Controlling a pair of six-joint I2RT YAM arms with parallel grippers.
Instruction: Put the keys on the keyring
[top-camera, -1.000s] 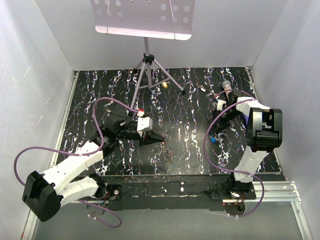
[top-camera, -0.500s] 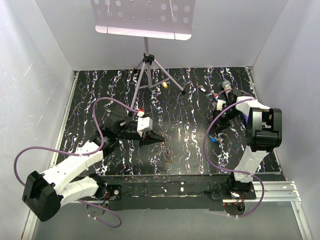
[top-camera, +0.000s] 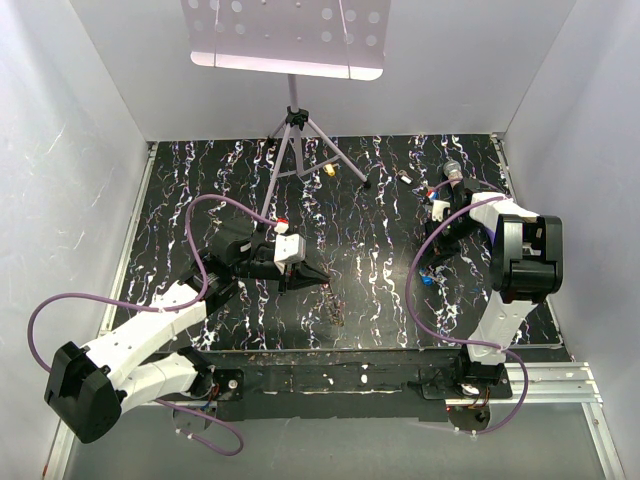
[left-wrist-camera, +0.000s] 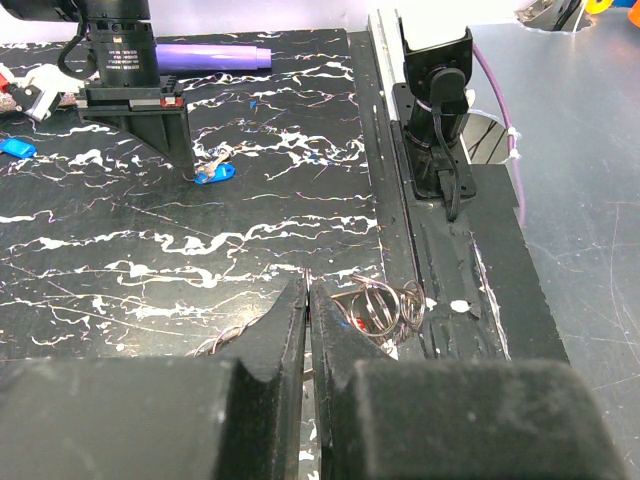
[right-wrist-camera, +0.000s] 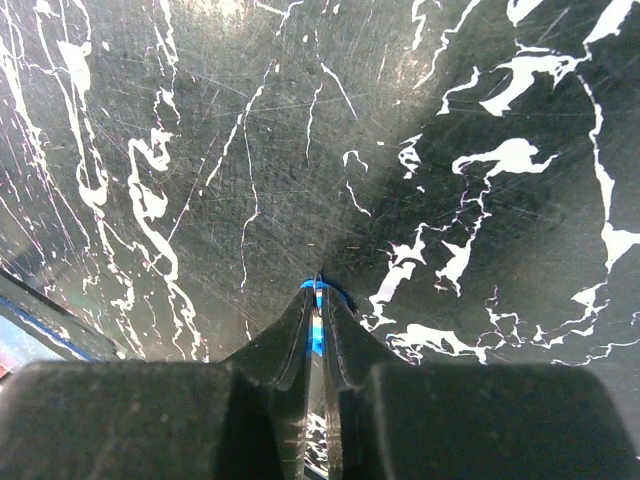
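Note:
In the right wrist view my right gripper (right-wrist-camera: 319, 292) points straight down at the mat. Its jaws are closed, and a small blue key (right-wrist-camera: 317, 335) peeks past the fingertips. From the top the blue key (top-camera: 427, 281) shows just below the right gripper (top-camera: 431, 266). My left gripper (left-wrist-camera: 308, 298) is shut on the thin wire of the keyring (left-wrist-camera: 385, 304), whose loops bunch just right of the fingertips. In the top view the left gripper (top-camera: 322, 275) sits mid-table with the keyring (top-camera: 338, 311) faint beside it. A yellow key (top-camera: 330, 170) lies far back.
A music stand's tripod (top-camera: 295, 122) stands at the back centre. A glittery tube (top-camera: 452, 170) lies at the back right. A purple pen (left-wrist-camera: 210, 55) lies behind the right gripper, and another small blue piece (left-wrist-camera: 15, 148) lies further along the mat. The black front rail (left-wrist-camera: 440, 250) borders the mat.
The right gripper's jaws have closed near the blue key. Neither arm has visibly shifted.

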